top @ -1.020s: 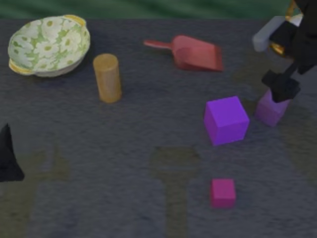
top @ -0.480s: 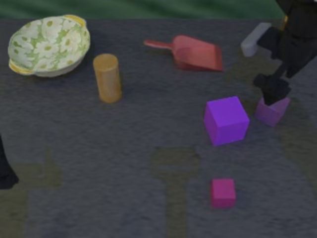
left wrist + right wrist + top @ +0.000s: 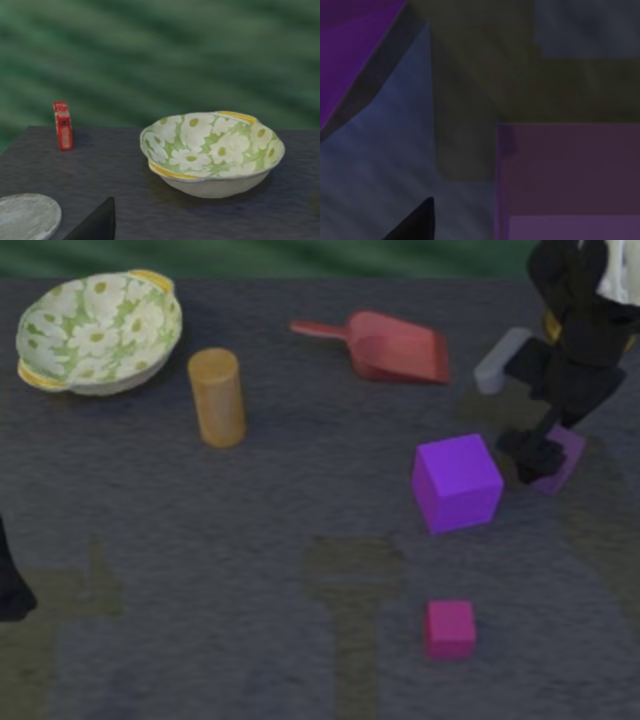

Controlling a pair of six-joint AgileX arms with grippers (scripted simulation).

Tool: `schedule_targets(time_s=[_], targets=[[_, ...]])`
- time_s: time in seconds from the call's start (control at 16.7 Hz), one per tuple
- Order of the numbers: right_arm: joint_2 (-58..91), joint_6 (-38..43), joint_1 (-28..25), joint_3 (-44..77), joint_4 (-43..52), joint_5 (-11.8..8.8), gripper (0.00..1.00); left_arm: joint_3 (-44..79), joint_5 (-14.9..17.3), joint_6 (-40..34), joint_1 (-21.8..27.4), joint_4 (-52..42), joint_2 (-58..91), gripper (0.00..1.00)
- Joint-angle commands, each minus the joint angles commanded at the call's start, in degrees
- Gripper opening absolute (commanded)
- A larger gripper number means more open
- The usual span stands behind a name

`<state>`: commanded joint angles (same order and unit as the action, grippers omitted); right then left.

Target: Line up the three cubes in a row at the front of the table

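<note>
Our right gripper (image 3: 540, 455) has descended over the last second onto the dull purple cube (image 3: 562, 455) at the tabletop's (image 3: 250, 540) three o'clock edge, finger state indeterminate, indicating an imminent grasp for row placement.

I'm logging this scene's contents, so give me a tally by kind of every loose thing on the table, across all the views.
Cubes: 3, the magenta-pink cube, the bright violet cube, the dull purple cube
Amber cylinder: 1
Floral bowl: 1
Red dustpan: 1
Small red box: 1
Grey disc: 1
Partly hidden yellow-gold thing: 1
Total: 9
</note>
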<state>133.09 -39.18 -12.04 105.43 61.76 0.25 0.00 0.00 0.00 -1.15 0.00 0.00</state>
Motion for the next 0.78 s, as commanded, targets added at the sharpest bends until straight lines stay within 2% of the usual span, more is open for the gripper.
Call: schedule_targets(time_s=[0.18, 0.42, 0.78], targets=[[1.4, 0.1, -0.1, -4.0, -4.9, 0.0, 1.0, 0.0, 0.0, 0.0, 0.0, 0.0, 0.0, 1.0], [1.6, 0.1, -0.1, -4.3, -5.4, 0.0, 1.0, 0.0, 0.0, 0.0, 0.0, 0.0, 0.0, 1.0], [1.6, 0.1, -0.1, -4.3, -5.4, 0.0, 0.55, 0.0, 0.0, 0.0, 0.0, 0.0, 0.0, 1.0]])
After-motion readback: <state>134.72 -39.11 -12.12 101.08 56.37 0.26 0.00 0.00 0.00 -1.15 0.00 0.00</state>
